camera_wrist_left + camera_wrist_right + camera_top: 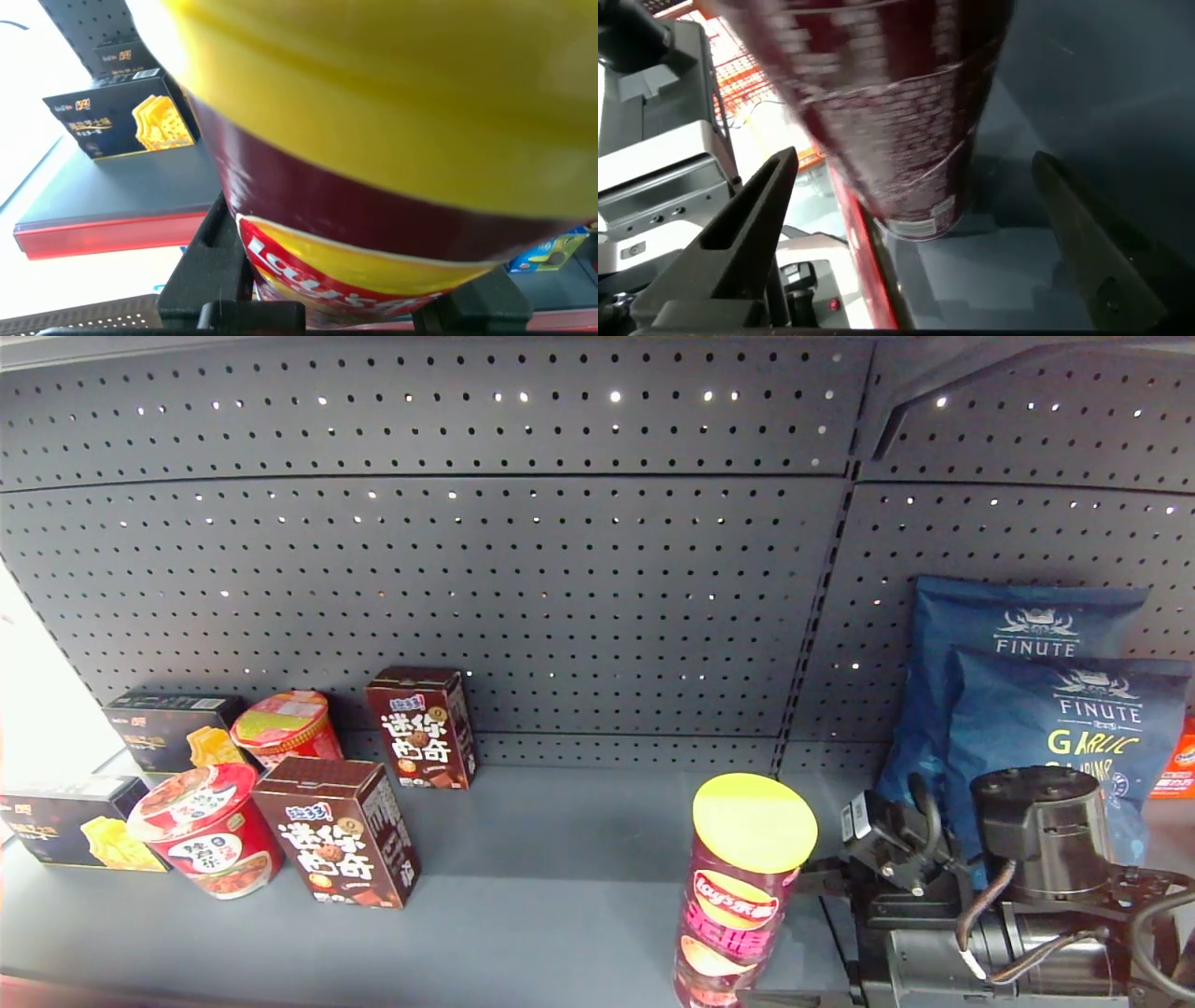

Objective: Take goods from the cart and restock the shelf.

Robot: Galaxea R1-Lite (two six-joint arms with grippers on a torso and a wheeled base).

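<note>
Right pincer (915, 157) spread either side of the chips can (747, 887) — upright at the shelf's (560, 915) front edge, lower centre-right of frame; best back straight out, level, lest a finger tip it; left pincer (336, 294) pinches a second can (392, 215).

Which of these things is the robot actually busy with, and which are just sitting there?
Job in hand: chips can, right gripper open around it, shelf it stands on.
Just sitting there: brown boxes, noodle cups, black boxes, blue bags.
</note>
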